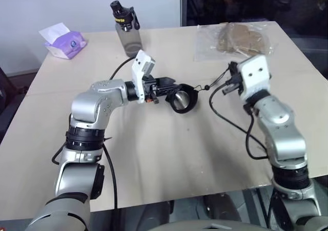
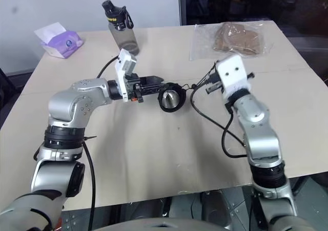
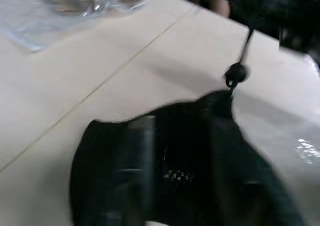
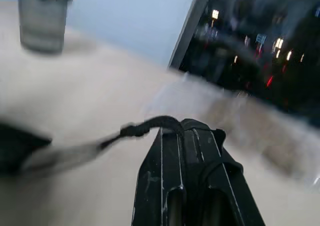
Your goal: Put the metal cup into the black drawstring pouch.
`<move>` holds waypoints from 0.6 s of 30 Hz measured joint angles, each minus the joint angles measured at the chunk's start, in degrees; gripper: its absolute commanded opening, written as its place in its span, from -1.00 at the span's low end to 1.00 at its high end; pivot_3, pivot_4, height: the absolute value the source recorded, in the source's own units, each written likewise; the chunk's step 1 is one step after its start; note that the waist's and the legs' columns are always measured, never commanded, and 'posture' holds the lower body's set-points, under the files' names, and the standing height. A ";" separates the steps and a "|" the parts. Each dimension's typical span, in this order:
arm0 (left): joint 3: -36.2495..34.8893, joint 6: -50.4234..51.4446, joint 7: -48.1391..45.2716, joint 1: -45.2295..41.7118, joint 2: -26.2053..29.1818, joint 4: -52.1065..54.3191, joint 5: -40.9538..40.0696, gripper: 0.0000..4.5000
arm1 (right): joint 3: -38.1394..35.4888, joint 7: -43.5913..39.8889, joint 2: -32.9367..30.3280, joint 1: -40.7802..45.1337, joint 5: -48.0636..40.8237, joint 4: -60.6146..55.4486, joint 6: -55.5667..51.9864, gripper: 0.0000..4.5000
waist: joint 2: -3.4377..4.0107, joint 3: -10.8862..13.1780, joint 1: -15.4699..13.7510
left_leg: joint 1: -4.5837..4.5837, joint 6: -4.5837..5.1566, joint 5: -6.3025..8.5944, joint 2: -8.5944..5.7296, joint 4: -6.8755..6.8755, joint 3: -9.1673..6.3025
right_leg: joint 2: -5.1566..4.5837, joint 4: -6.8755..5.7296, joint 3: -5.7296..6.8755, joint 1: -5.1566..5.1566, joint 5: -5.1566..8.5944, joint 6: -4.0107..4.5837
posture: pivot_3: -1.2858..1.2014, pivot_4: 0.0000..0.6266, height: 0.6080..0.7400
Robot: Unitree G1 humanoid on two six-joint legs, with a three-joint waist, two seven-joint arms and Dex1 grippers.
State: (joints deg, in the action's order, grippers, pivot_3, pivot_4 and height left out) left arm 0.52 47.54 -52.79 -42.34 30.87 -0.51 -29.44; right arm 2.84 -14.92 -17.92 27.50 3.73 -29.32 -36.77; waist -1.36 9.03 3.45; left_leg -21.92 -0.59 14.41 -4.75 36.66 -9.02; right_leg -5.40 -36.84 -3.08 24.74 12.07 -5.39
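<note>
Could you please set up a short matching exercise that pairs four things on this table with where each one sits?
Things:
1. grey water bottle with a black cap
2. clear plastic bag with brown contents
3. purple tissue pack
4. soft black drawstring pouch

Places:
a. far right part of the table
b. far left corner
c. mid-table, between the two grippers
d. far edge, right of the tissue pack

Pairs: 1-d, 2-a, 3-b, 4-c
</note>
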 measured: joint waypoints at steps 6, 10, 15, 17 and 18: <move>2.26 -0.39 -0.20 -7.32 -6.26 0.61 -1.31 0.04 | -1.60 -3.82 -5.00 8.21 -2.80 -8.84 -12.42 -1.00 | 0.01 0.02 -1.27 | -0.07 0.01 0.00 -0.03 0.14 0.00 | -0.05 0.04 0.08 -0.07 0.00 0.00 | 0.03 -0.52 1.00; 6.10 -3.20 -0.40 -10.29 -11.73 -3.25 0.23 0.04 | -1.47 -4.38 -5.61 9.72 -3.63 -9.97 -16.30 -1.00 | 0.01 0.02 -1.39 | -0.11 0.01 0.00 -0.06 0.17 0.04 | -0.08 0.05 0.08 -0.07 0.00 0.00 | 0.03 -0.52 1.00; 8.77 -9.12 0.47 -13.62 -16.80 -9.84 4.08 0.04 | -1.45 -4.30 -6.04 10.42 -4.43 -11.29 -18.77 -1.00 | 0.01 0.02 -1.13 | -0.10 0.01 0.00 -0.03 0.15 0.06 | -0.06 0.04 0.07 -0.05 0.00 0.00 | 0.03 -0.52 1.00; 9.17 -10.81 0.47 -13.80 -17.68 -10.94 5.11 0.04 | -1.44 -4.14 -6.04 10.44 -4.48 -11.59 -19.36 -1.00 | 0.01 0.02 -1.07 | -0.10 0.01 0.00 -0.03 0.15 0.09 | -0.07 0.05 0.06 -0.05 0.00 0.00 | 0.03 -0.52 1.00; 9.19 -11.34 0.49 -13.80 -17.86 -11.50 5.49 0.04 | -1.44 -4.04 -6.01 10.44 -4.52 -11.82 -19.52 -1.00 | 0.01 0.02 -1.07 | -0.10 0.01 0.00 -0.03 0.15 0.09 | -0.07 0.05 0.06 -0.04 0.00 0.00 | 0.03 -0.52 1.00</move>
State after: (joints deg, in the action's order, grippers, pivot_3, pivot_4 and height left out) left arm 9.70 36.20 -52.31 -56.14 13.01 -12.01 -23.95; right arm 1.40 -18.96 -23.93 37.94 -0.79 -41.15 -56.29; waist -1.34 9.05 2.38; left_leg -22.02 -0.58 14.42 -4.78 36.81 -8.93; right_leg -5.47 -36.79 -3.03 24.69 12.07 -5.39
